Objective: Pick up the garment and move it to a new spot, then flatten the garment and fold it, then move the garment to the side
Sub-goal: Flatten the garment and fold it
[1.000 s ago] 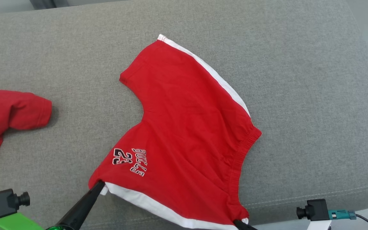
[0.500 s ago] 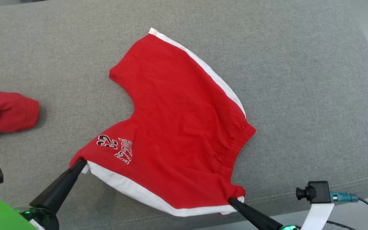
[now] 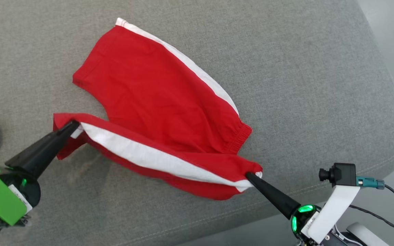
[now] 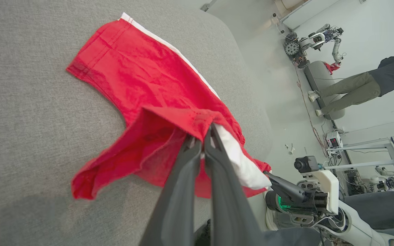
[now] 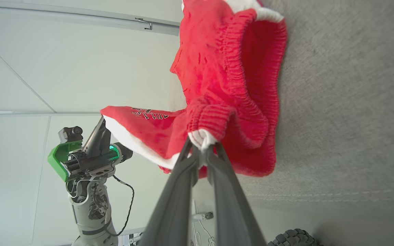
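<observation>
Now our left jaws and right jaws each pinch a corner of the garment [image 3: 156, 89], its near edge raised off the cushion [image 3: 303, 68].

A white-striped red cloth garment [image 3: 156, 92] lies on a grey fabric cushion [image 3: 303, 68], its near edge lifted and doubled over.

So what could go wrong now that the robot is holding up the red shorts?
1. The left fingers and right fingers each pinch just a small corner of the red shorts, so a corner might slip out.
2. The lifted side hangs slack between them, so the fold could land crooked or bunched.
3. The right corner is near the front edge of the grey cushion, so the shorts might slide off.
</observation>
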`<state>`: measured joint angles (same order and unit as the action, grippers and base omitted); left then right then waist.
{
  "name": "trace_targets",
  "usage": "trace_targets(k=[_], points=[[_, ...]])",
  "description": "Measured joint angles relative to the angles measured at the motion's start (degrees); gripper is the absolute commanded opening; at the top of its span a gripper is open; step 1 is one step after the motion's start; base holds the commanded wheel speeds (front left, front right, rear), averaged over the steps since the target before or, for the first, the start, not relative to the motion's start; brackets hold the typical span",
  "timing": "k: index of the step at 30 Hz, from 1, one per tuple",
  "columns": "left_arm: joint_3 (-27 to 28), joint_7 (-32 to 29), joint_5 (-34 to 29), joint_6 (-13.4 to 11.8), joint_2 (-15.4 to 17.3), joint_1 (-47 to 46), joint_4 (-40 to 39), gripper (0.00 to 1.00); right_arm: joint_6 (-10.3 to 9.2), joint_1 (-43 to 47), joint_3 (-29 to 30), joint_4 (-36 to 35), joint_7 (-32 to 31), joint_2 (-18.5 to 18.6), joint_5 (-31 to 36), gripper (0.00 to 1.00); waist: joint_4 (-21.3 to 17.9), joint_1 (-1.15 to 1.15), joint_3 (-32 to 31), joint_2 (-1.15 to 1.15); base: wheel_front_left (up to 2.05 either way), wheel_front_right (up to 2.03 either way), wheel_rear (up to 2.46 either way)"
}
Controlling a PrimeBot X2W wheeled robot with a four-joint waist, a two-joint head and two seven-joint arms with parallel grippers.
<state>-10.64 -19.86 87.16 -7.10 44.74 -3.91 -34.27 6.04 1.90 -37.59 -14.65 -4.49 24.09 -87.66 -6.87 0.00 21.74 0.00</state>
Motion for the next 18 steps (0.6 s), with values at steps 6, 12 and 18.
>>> trace_targets(k=[6,12,18], points=[[-1.07,-4.17,0.1,-0.03,1.66,-6.72,5.11,0.0,0.0,-4.38,0.52,2.01,0.19,-2.38,0.07,0.0,-1.95,0.0,3.11,0.0,0.0,0.0,0.0],[-2.27,-7.99,-1.2,-0.03,3.19,-13.7,9.31,0.0,0.01,-9.64,0.07,2.83,-0.15,-4.46,1.03,0.0,-3.99,0.0,6.3,0.0,0.0,0.0,0.0],[-3.69,-11.35,-3.3,-0.03,3.22,-21.52,13.26,0.0,0.48,-11.83,0.35,3.54,-0.19,-5.05,1.09,0.0,-5.95,0.0,9.04,0.0,0.0,0.0,0.0]])
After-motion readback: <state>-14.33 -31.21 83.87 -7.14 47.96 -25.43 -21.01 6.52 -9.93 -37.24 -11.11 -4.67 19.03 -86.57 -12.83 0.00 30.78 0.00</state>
